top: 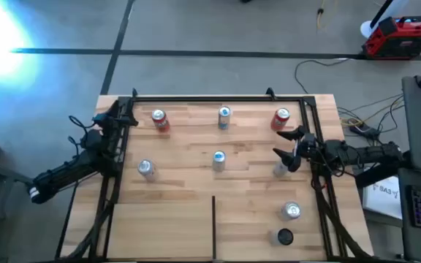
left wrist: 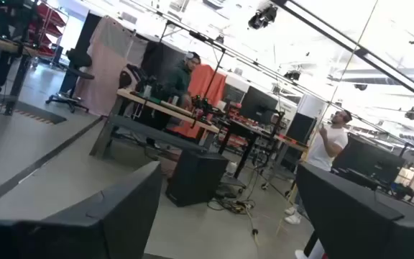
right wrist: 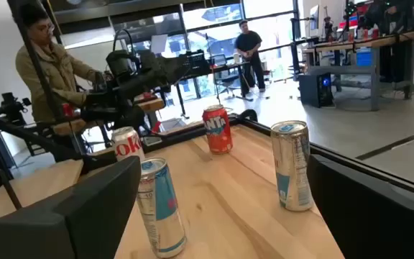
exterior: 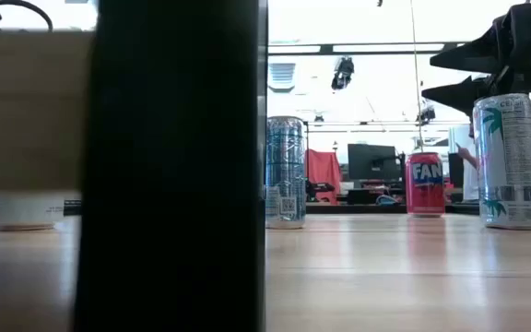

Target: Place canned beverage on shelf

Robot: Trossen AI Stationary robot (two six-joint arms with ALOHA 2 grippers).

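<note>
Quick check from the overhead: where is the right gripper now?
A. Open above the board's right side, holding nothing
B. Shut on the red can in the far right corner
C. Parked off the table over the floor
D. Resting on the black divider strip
A: in the high view the right gripper hangs with spread fingers, empty, over the right side of the table top, between the red can and a silver can.

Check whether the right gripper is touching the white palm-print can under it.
Apart. In the low view the right gripper hangs open above the white palm-print can.
</note>
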